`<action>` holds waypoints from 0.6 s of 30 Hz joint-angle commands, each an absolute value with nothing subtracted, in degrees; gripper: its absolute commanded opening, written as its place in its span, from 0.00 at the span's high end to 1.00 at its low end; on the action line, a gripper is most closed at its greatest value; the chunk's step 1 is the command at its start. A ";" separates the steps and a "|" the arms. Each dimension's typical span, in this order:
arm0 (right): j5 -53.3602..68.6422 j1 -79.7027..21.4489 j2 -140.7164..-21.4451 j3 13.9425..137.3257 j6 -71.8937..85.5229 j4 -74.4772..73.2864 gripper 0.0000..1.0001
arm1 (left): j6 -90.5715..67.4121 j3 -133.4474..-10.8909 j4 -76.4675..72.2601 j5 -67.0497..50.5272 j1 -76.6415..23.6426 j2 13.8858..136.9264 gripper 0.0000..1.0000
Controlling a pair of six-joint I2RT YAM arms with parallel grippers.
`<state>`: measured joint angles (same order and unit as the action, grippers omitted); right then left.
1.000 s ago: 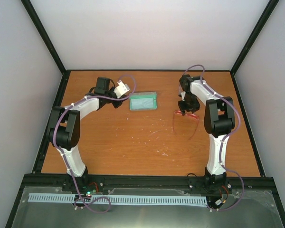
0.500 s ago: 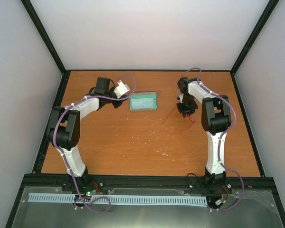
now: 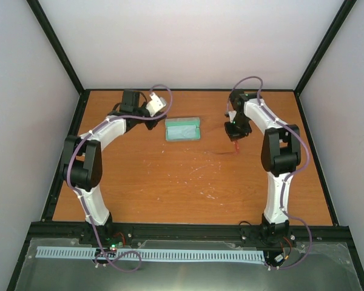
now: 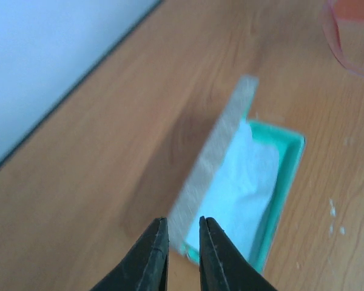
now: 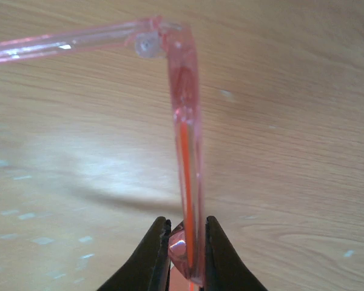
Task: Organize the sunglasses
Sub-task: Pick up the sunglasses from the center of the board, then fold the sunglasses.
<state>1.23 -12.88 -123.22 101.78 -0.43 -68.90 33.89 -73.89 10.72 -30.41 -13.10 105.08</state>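
The sunglasses have a red-pink translucent frame. My right gripper is shut on the frame and holds it edge-on above the wood, with one arm sticking out to the left. In the top view the right gripper is right of the case and the sunglasses hang below it. The grey case lies open, with teal lining and a light blue cloth inside. My left gripper is narrowly open and empty, just short of the case's raised lid. A pink lens shows at the top right of the left wrist view.
The wooden table is bordered by a black frame and white walls. Small white specks lie mid-table.
My right gripper has carried the sunglasses up and toward the back, nearer the case. My left gripper has shifted slightly back, away from the case's left end.
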 commanded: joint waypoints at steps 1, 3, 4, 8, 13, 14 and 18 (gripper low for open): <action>22.50 -13.19 -112.83 101.85 1.43 -64.18 0.97 | 27.33 -84.08 12.00 -38.69 -12.55 106.52 0.83; 34.57 -13.29 -108.39 97.36 4.94 -56.62 0.97 | 24.85 -88.46 12.77 -43.06 -12.56 107.43 0.84; 39.11 -13.41 -106.83 94.91 6.86 -53.15 0.97 | 23.61 -90.36 12.73 -45.20 -12.61 107.84 0.86; 47.56 -14.84 -104.42 90.50 11.03 -45.32 0.97 | 19.09 -96.25 10.69 -52.24 -13.85 108.41 0.87; 50.64 -15.90 -104.10 90.66 11.13 -44.36 0.97 | 13.04 -99.27 6.23 -57.90 -16.83 108.76 0.88; 50.97 -15.91 -103.99 90.38 11.20 -44.00 0.97 | 11.85 -99.24 5.43 -59.03 -17.40 108.78 0.88; 51.46 -15.86 -103.57 89.55 11.78 -42.20 0.97 | 8.16 -98.32 2.50 -61.97 -19.31 108.70 0.88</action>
<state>47.81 -15.84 -104.18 90.35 10.41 -46.04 14.24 -97.12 6.76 -55.57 -17.28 107.68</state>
